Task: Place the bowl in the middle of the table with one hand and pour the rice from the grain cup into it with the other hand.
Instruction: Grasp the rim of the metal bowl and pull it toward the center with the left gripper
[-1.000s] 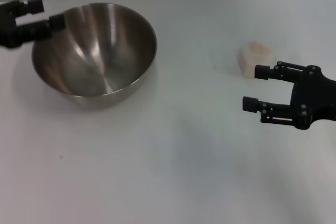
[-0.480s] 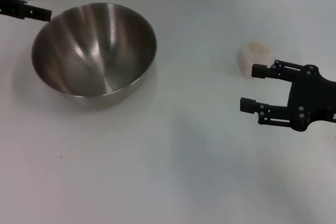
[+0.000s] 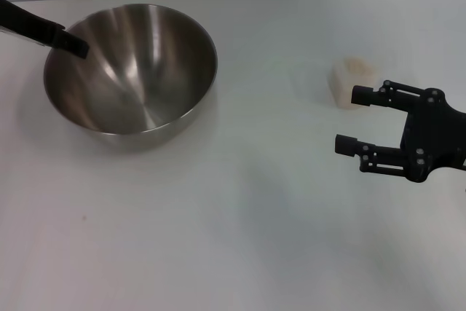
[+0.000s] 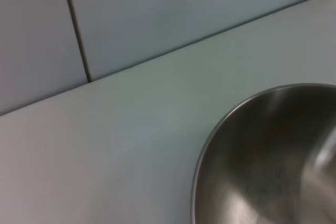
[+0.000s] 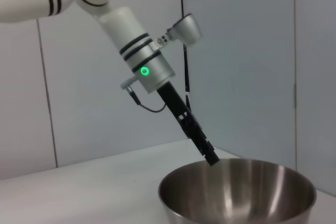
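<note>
Left gripper [image 3: 73,43] at bowl [image 3: 131,67] rim, back-left of bench [image 3: 233,238]; jaws apart, unclamped. Right gripper [image 3: 357,120] jaws apart beside grain cup [image 3: 352,81]. Risk: bowl tipping, cup knocked.

left arm [image 5: 134,40]: white cylinders, black bands, green ring light, black cable | left gripper [image 5: 210,157]: slim, black | right gripper [image 3: 353,120]: black linkage fingers, small screws
</note>
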Action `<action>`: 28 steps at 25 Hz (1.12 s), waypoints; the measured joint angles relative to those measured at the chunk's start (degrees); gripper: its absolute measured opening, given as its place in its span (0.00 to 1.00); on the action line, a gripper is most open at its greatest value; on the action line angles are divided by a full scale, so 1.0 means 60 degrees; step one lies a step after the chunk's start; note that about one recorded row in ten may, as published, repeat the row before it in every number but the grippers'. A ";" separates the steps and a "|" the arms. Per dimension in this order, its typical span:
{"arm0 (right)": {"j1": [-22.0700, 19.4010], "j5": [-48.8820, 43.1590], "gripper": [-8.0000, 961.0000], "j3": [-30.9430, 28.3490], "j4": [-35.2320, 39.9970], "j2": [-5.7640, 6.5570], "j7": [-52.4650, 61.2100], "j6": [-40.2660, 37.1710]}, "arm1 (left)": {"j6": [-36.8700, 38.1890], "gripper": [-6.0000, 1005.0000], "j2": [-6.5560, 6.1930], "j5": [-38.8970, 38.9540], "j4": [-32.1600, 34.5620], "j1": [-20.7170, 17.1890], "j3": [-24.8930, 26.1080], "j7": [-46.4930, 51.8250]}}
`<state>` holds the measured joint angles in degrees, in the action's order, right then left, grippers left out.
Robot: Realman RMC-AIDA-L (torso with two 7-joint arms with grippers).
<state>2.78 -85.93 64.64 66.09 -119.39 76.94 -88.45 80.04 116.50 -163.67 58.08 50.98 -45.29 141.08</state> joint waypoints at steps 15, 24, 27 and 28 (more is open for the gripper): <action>0.0004 -0.0001 0.81 -0.0077 0.0095 0.0001 -0.0042 -0.0364 | -0.0766 0.77 -0.0082 -0.0309 -0.1258 0.0094 -0.0042 -0.0282; 0.0013 -0.0004 0.81 -0.0095 0.0148 -0.0009 0.0002 -0.0488 | -0.1113 0.51 0.0043 -0.0320 -0.1077 -0.0121 -0.0859 0.0135; 0.0016 -0.0004 0.81 -0.0104 0.0148 -0.0008 0.0002 -0.0492 | -0.1283 0.35 0.0065 -0.0320 -0.0897 -0.0236 -0.1194 0.0433; 0.0017 -0.0004 0.81 -0.0105 0.0149 -0.0008 0.0009 -0.0492 | -0.1304 0.29 0.0050 -0.0317 -0.0892 -0.0236 -0.1221 0.0462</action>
<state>2.88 -85.96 64.01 66.98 -119.43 76.99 -91.40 72.22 116.80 -165.57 52.72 49.57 -52.62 143.85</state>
